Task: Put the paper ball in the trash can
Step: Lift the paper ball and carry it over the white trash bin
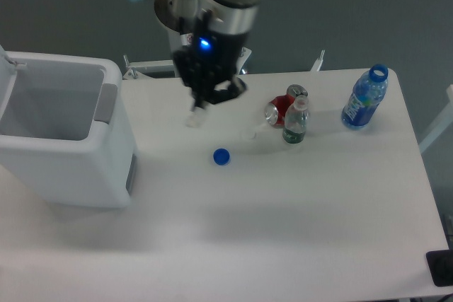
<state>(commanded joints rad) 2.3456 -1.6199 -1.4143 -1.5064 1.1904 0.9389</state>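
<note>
The paper ball (194, 117) is a small white lump at the tips of my gripper (199, 107), over the back middle of the table. The gripper looks shut on it, but the arm is motion-blurred. I cannot tell whether the ball is above the table or touching it. The trash can (106, 148) is a large white bin with a grey interior and a grey tab. It stands at the left side of the table, well to the left of the gripper, with its opening facing up.
A blue bottle cap (221, 156) lies in front of the gripper, and a flat translucent cap (248, 134) lies to its right. A red can (279, 109) on its side, a small clear bottle (295, 124) and a blue bottle (364, 98) stand at the back right.
</note>
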